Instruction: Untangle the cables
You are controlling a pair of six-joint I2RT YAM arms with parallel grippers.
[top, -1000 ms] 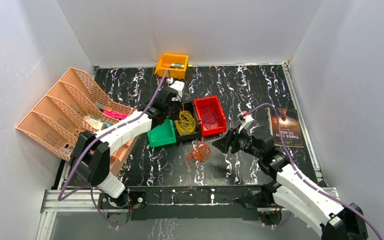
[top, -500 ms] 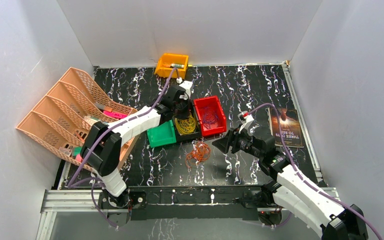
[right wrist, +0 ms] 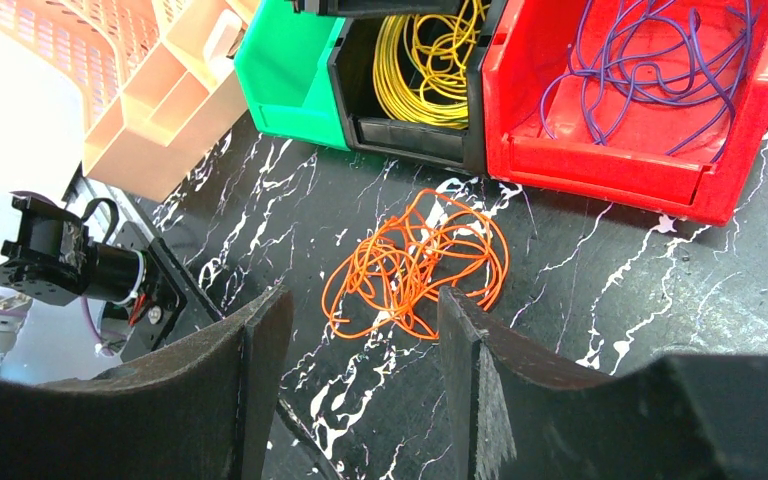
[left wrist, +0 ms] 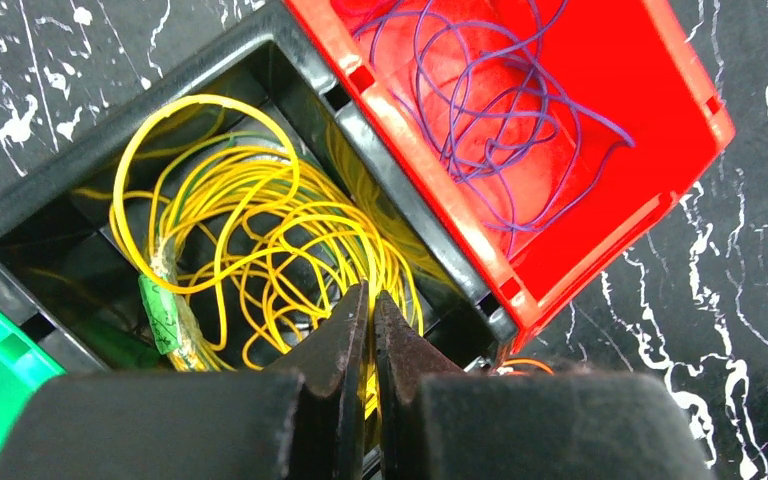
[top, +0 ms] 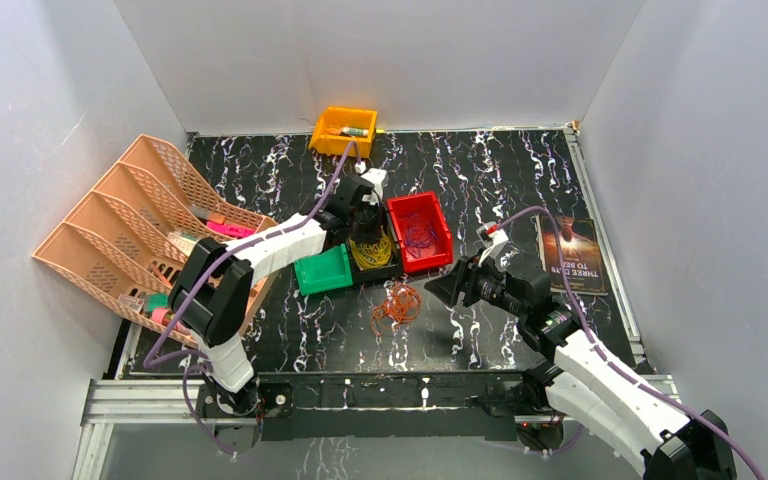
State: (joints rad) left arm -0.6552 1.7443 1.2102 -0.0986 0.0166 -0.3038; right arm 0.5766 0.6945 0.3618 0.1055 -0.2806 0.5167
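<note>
Left wrist: L claw (left wrist: 370,295) pressed together over yellow cable (left wrist: 260,220) in black bin (left wrist: 130,132); right wrist: R claw (right wrist: 360,300) spread above orange cable (right wrist: 415,265).

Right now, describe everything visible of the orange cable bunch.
The orange cable bunch is thin glossy wire in loose overlapping loops, a flat tangle lying on the black marbled table, just in front of the black bin and red bin. Nothing grips it; the open right gripper faces it without touching.
</note>
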